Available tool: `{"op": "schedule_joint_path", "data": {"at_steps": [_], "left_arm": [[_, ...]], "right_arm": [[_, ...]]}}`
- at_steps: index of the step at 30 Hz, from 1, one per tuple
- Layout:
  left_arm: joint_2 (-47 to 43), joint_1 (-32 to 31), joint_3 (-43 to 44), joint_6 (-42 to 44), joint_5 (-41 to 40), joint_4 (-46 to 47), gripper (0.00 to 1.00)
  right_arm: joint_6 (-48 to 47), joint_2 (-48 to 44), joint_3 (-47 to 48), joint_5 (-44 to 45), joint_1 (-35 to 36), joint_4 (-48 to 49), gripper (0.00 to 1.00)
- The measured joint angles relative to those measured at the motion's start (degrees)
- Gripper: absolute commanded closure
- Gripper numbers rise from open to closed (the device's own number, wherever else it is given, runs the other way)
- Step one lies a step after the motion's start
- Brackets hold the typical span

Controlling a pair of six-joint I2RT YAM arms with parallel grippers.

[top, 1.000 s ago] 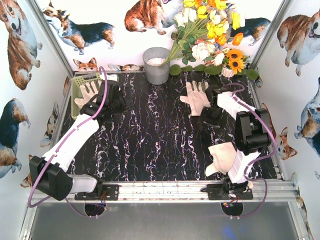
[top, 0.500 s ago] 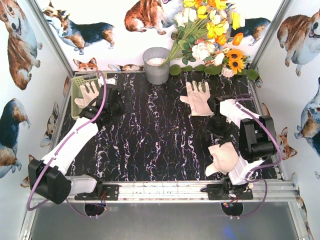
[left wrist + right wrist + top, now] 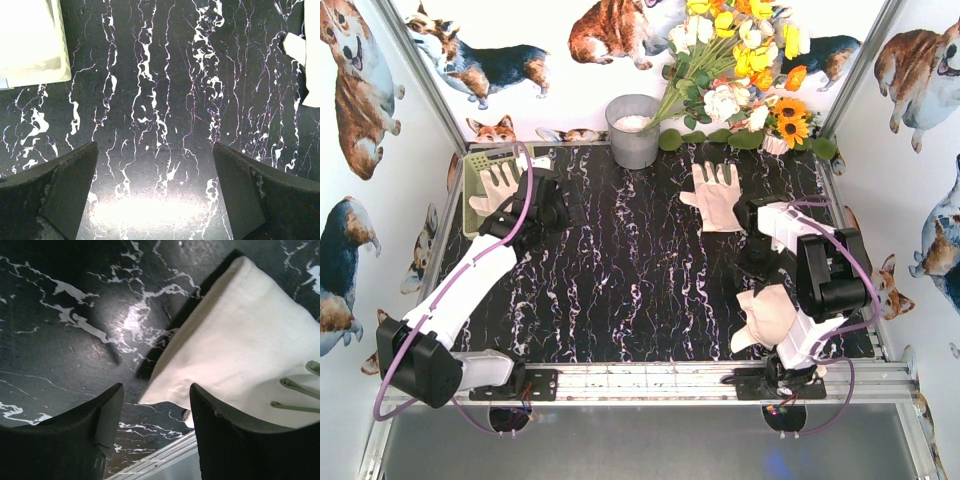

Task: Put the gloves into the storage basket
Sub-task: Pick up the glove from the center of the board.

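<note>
Cream glove point(image 3: 240, 340), corner between right gripper point(image 3: 156, 396) tips, jaws apart (left gripper point(image 3: 155, 150) open, empty)

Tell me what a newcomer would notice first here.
The corgi-print walls and the bouquet of yellow, white and orange flowers in the far right corner catch the eye first, above the black, white-veined marble tabletop. A cream fabric glove lies flat far right of centre, and the pale yellow-green slotted plastic basket at the far left holds another glove.
</note>
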Motion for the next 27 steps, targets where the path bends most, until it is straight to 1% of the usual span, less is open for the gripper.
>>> {"op": "schedule_joint_path", "data": {"at_steps": [1,3,8,9,10,12,21,24,27], "left_arm": [[0.15,0.0,0.0,0.0,0.02,0.0,0.08],[0.42,0.0,0.0,0.0,0.04,-0.04,0.09],[0.76,0.0,0.0,0.02,0.24,-0.11,0.08],[0.83,0.0,0.0,0.02,0.31,-0.11,0.09],[0.92,0.0,0.0,0.02,0.46,-0.13,0.09],[1.09,0.0,0.0,0.04,0.7,-0.15,0.08],[2.75,-0.09,0.02,0.9,5.6,0.5,0.09],[3.91,-0.39,0.39,1.88,8.15,1.53,0.09],[5.51,-0.59,1.44,2.56,9.64,2.23,0.09]], "right_arm": [[0.02,0.44,0.0,-0.28,0.0,0.46,0.54],[0.09,1.38,-0.04,-1.07,0.0,1.07,0.57],[0.13,2.49,-1.01,-2.45,0.0,1.97,0.61],[0.13,2.49,-1.14,-2.67,0.0,1.92,0.65],[0.09,2.49,-1.25,-2.93,0.0,1.97,0.73],[0.0,2.49,-1.77,-3.34,0.0,2.1,0.99],[-1.07,0.24,-4.52,-8.02,0.0,1.86,1.0],[-1.03,-2.8,-1.75,-10.97,0.0,1.44,1.0],[0.11,-6.14,5.38,-15.54,0.5,2.05,1.0]]}}
